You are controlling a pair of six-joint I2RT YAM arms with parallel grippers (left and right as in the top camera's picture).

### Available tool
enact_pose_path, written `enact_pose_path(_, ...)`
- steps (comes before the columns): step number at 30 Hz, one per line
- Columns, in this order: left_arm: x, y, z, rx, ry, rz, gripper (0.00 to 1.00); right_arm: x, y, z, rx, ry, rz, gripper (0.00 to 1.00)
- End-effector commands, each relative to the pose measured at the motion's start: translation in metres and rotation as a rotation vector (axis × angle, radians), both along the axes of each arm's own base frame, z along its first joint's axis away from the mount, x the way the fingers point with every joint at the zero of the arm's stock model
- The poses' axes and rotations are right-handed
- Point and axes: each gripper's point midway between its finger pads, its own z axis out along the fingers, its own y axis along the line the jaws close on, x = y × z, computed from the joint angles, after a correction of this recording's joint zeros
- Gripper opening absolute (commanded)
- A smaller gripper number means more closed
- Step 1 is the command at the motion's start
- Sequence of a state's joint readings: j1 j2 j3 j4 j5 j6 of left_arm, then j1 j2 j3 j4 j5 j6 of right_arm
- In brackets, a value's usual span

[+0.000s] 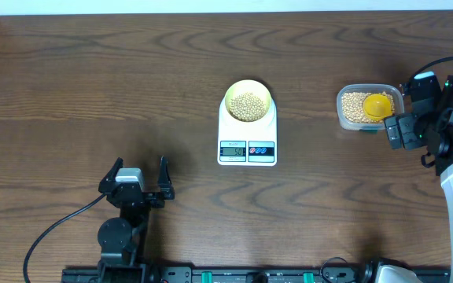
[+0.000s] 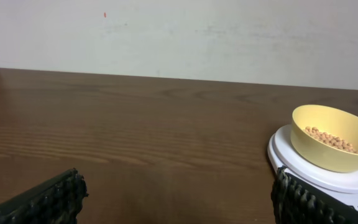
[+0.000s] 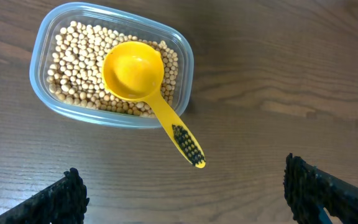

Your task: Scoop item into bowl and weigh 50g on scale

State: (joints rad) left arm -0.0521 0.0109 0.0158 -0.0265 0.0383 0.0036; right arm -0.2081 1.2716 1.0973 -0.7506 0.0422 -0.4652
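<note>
1. Overhead: left gripper (image 1: 140,165) has its jaws spread wide and holds nothing. It sits well above the tabletop (image 1: 93,79) near the front edge, left of centre, with its cable (image 1: 53,232) trailing toward the front-left corner.
2. Left wrist view: both fingers (image 2: 48,199) frame bare wood. The scale (image 2: 291,155) and bowl (image 2: 319,146) sit just beyond the right-hand finger.
3. Right gripper (image 1: 403,108) is also fully spread and empty. It is near the right edge, facing the tub (image 1: 343,110).
4. Right wrist view: the gripper (image 3: 185,199) hangs above the table, apart from the tub (image 3: 185,62). The scoop (image 3: 133,68) lies cup-up on the beans (image 3: 73,62) in the tub. Its handle overhangs the tub rim and sits between tub and jaws, touching neither finger.
5. The scale (image 1: 248,149) is about mid-tabletop with its display (image 1: 233,150) toward the front edge. The display is lit but the digits are too small to read.
6. The bowl (image 1: 228,98) is centred on the scale's platform. A layer of beans (image 1: 248,106) covers its bottom, well below the rim.
7. Tub and scoop (image 1: 377,104) sit right of the scale, well apart from it.
</note>
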Motion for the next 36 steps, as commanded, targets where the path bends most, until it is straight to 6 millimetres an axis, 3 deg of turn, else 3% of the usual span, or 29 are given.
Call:
enact_pose_path(1,-0.001,0.009,-0.016,0.008,0.053,0.048,0.98,-0.001,0.000,0.004,-0.011,-0.009,0.002,0.99)
enact_pose_path(15,-0.001,0.009,-0.016,0.008,0.053,0.048,0.98,-0.002,0.000,0.008,-0.013,-0.020,0.002,0.99)
enact_pose_path(20,-0.001,0.009,-0.016,0.008,0.053,0.048,0.98,-0.006,0.011,0.036,0.019,-0.135,0.021,0.99)
enact_pose_path(24,-0.001,0.009,-0.016,0.008,0.053,0.048,0.98,0.002,0.018,0.067,0.116,-0.386,-0.038,0.99)
enact_pose_path(27,-0.001,0.009,-0.016,0.008,0.053,0.048,0.98,0.005,0.021,0.079,0.185,-0.583,-0.078,0.99)
enact_pose_path(32,-0.001,0.009,-0.016,0.008,0.053,0.048,0.98,-0.009,0.024,0.066,0.332,-0.802,-0.162,0.99)
enact_pose_path(36,-0.001,0.009,-0.016,0.008,0.053,0.048,0.98,-0.026,0.029,0.037,0.379,-0.869,-0.170,0.99)
